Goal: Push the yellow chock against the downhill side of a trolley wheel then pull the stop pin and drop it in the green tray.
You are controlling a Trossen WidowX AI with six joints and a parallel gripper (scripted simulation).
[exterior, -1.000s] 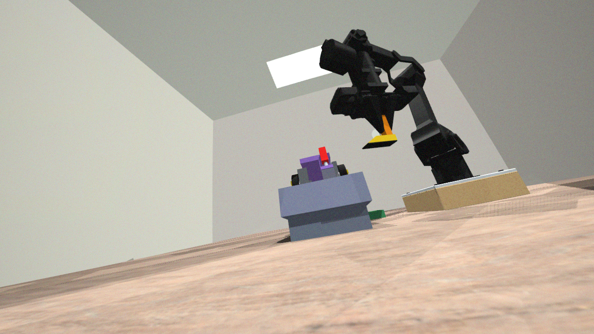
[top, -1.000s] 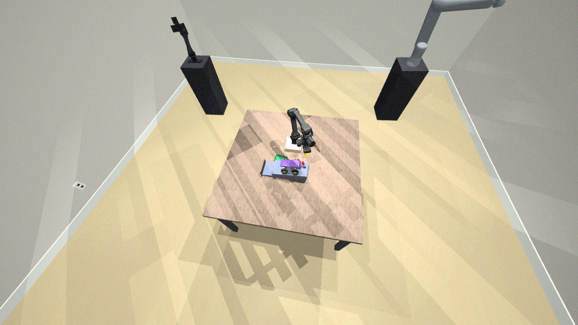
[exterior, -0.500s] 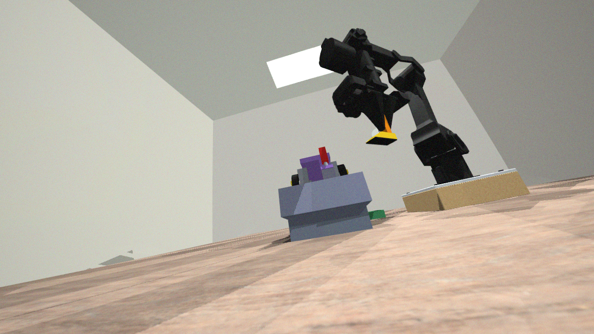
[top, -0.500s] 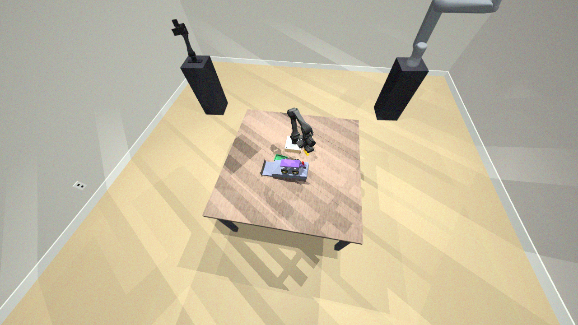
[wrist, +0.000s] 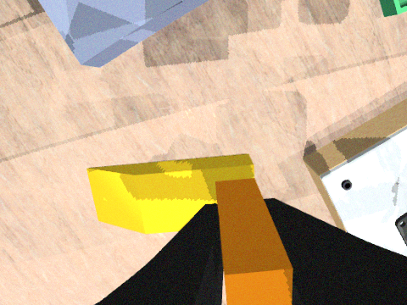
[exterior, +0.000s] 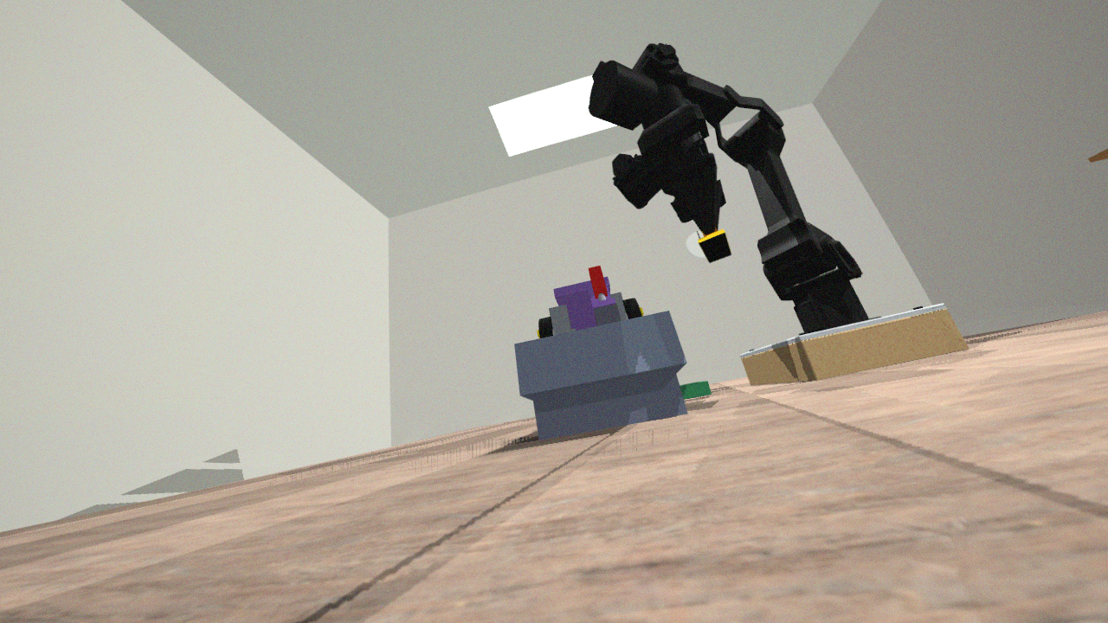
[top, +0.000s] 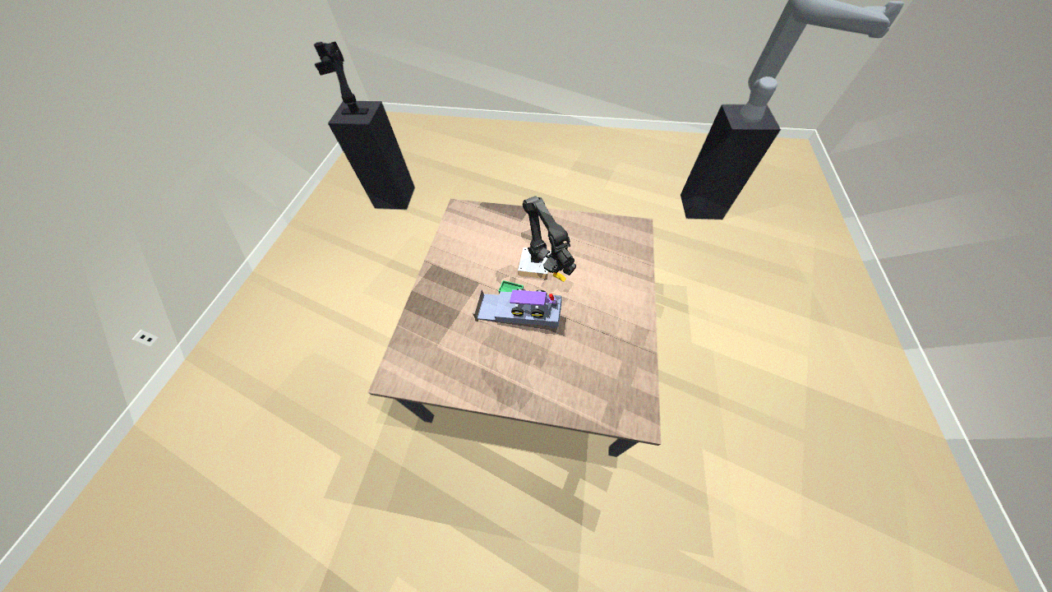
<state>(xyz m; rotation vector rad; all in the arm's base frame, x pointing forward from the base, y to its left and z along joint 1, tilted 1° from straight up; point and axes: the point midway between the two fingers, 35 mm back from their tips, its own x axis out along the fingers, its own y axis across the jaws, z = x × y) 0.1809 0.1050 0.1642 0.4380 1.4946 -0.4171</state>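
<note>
My gripper (exterior: 709,228) (wrist: 240,213) is shut on the orange handle of the yellow chock (top: 560,277) (exterior: 714,245) (wrist: 170,199). The chock hangs in the air beside the uphill end of the ramp (top: 496,310) (exterior: 596,363) (wrist: 106,25), on the robot base's side, with its black underside showing in the exterior view. The purple trolley (top: 526,297) (exterior: 575,306) stands on the ramp. The stop pin's red head (top: 551,297) (exterior: 595,280) stands up at its uphill end. The green tray (exterior: 695,389) (wrist: 391,8) lies beside the ramp.
The robot base plate (top: 525,261) (exterior: 875,345) (wrist: 373,191) is on the wooden table (top: 485,367), behind the ramp in the top view. A dark end board stands at the ramp's low end. Two pedestals (top: 375,162) (top: 724,168) with other arms stand beyond the table.
</note>
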